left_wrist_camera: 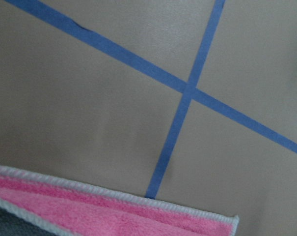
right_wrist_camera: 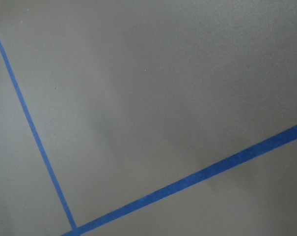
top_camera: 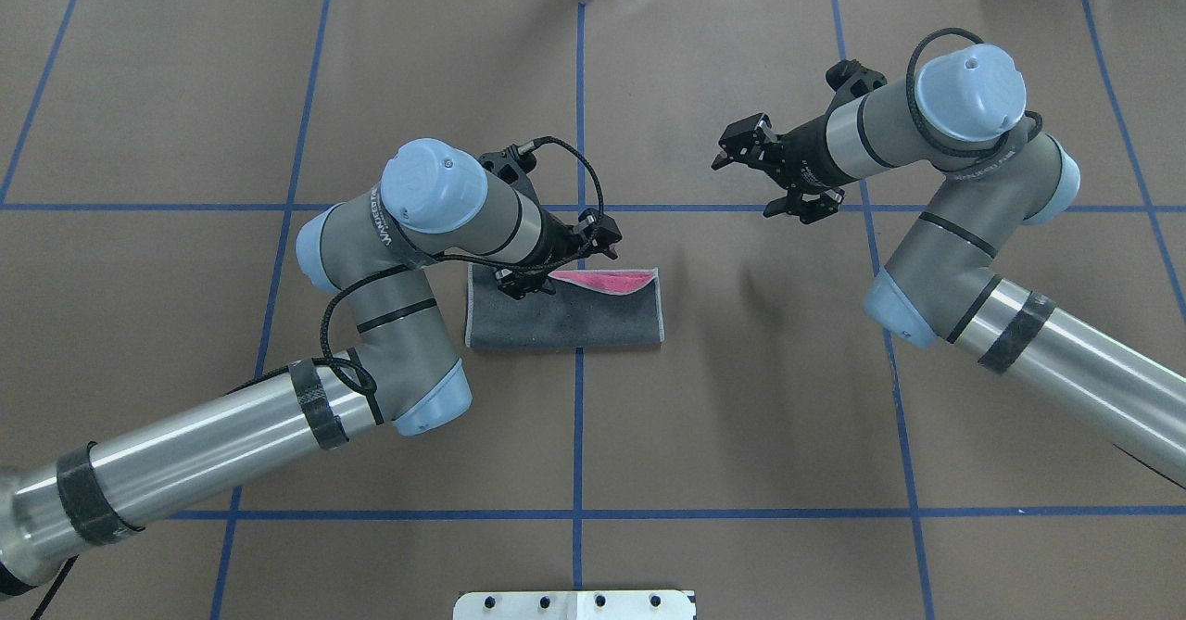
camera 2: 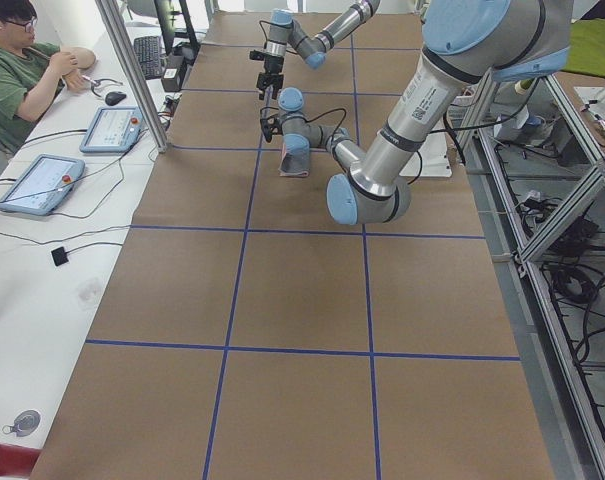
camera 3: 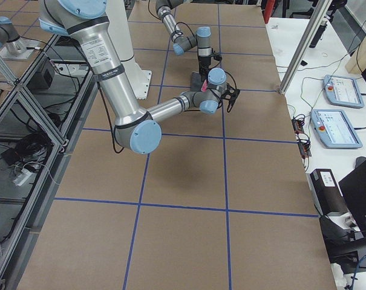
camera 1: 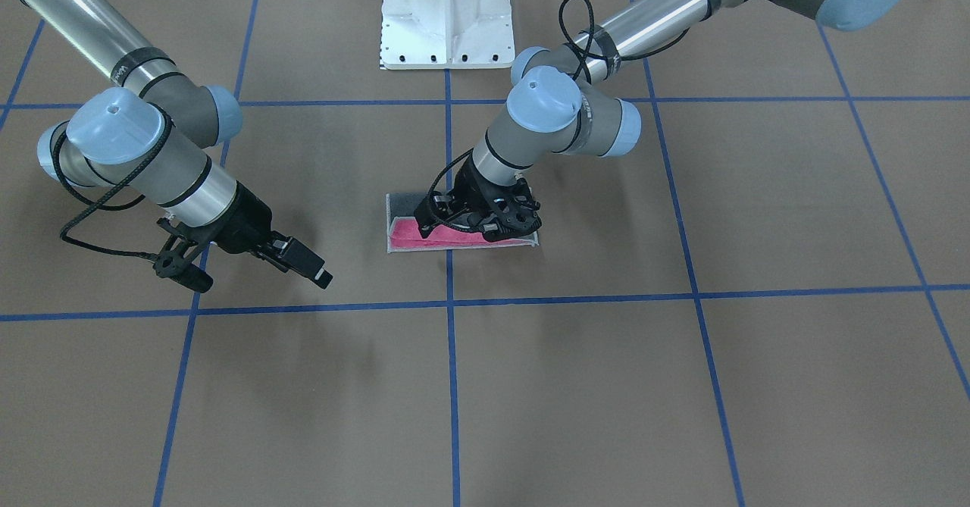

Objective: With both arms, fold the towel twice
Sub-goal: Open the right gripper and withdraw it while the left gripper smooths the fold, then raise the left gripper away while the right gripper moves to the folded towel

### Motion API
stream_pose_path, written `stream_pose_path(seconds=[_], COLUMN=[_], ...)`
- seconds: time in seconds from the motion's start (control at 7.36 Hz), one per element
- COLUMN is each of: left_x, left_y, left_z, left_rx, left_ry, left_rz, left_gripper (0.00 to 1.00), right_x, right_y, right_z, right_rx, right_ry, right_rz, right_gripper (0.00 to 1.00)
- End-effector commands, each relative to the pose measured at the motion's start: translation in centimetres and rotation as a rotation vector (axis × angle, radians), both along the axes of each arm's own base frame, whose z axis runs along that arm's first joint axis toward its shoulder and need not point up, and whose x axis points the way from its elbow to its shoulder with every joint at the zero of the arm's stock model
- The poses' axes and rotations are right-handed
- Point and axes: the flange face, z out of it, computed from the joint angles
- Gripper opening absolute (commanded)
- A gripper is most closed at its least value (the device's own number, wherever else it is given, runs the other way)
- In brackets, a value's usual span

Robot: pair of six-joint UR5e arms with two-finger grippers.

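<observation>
Left gripper (top_camera: pixel 554 263) on towel (top_camera: pixel 565 319), mid-worktop (top_camera: pixel 741 398); right gripper (top_camera: pixel 741 189) well apart.
Right jaws wide open, empty. Left jaws at the towel's far edge; they are wide open.

Brown table (top_camera: pixel 741 398), blue tape grid (top_camera: pixel 741 513), white pedestal base (camera 1: pixel 445 14), seated person (camera 2: pixel 17 70), two tablets (camera 2: pixel 37 185).

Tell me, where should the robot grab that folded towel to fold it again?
Probably the short end on the robot's right: the towel lies flat as a long strip, that stitched end is uncovered, and the open right gripper hovers on that side.
</observation>
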Motion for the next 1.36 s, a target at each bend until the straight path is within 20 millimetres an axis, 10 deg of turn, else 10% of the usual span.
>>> stream_pose_path(seconds=[0.0, 0.68, 1.22], left_x=[0.8, 0.7, -3.8], left_y=[-0.9, -2.0, -7.0], left_z=[-0.3, -1.9, -1.9], left_rx=[0.023, 0.035, 0.039], left_ry=[0.008, 0.023, 0.021], left_rz=[-0.043, -0.058, -0.134], left_gripper=[0.99, 0.99, 0.99], right_x=[0.2, 0.9, 0.8], right_y=[-0.1, 0.1, 1.6], right_z=[0.2, 1.0, 0.1], right_rx=[0.001, 0.014, -0.005], right_ry=[0.003, 0.004, -0.043], right_rz=[0.0, -0.046, -0.161], right_gripper=[0.99, 0.99, 0.99])
